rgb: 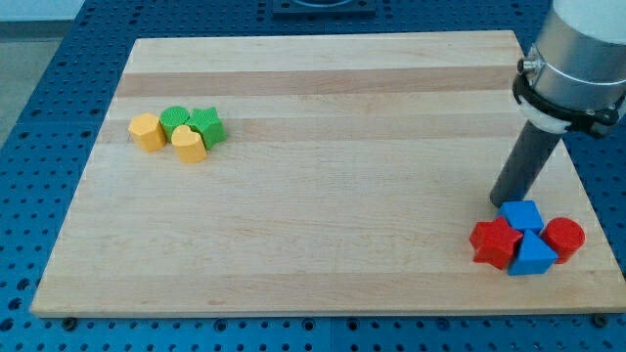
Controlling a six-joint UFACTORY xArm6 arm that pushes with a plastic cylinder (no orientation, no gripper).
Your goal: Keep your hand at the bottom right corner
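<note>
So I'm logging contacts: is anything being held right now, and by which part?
Nothing is held. My tip is a bare rod end at the blue block, in the bottom-right cluster.

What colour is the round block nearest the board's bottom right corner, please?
Red: the cylinder, clearest in the camera view.

Bright, even overhead light, soft short shadows, sharp focus, no glare.

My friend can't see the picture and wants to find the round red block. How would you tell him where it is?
Start at the wooden board and go to its bottom right corner in the view, where four red and blue blocks huddle just below my tip. The red cylinder is the rightmost one. Its round top sets it apart from the angular red block on the cluster's left.
</note>
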